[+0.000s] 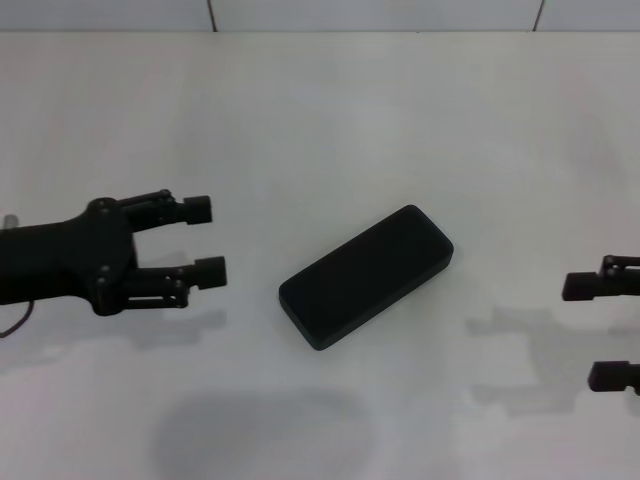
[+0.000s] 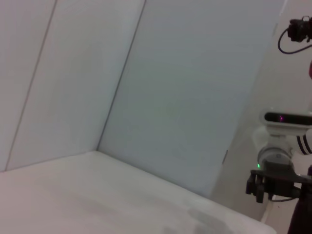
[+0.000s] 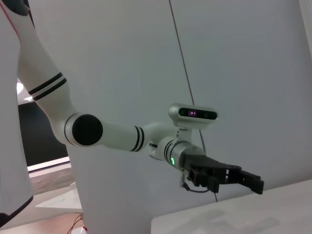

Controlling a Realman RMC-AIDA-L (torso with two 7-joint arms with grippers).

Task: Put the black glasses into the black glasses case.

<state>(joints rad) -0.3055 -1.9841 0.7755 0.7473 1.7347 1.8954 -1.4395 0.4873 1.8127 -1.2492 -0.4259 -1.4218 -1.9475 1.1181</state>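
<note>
Black glasses case (image 1: 366, 276) lying shut and flat at mid-counter (image 1: 330, 110), set diagonally: one short end toward the near left, the other toward the far right. All four rounded edges exposed, nothing touching them. Black glasses not visible in any view.

Left claw (image 1: 205, 240) hovering over the left part of the counter, level with the case, fingers apart and pointing toward the case's near-left end. Clear gap between fingertips and that end; no contact. Nothing held between the fingers.

Right claw (image 1: 600, 331) entering at the right edge of the head view, only two fingertips showing, spread apart with nothing between them. Well apart from the case's far-right end.

Open white surface on every side of the case, widest toward the far wall (image 1: 370, 14). Shadows of both arms on the counter nearer than the case.

Left arm and its claw (image 3: 246, 179) also seen from the right wrist, above the counter's edge, fingers parted.
</note>
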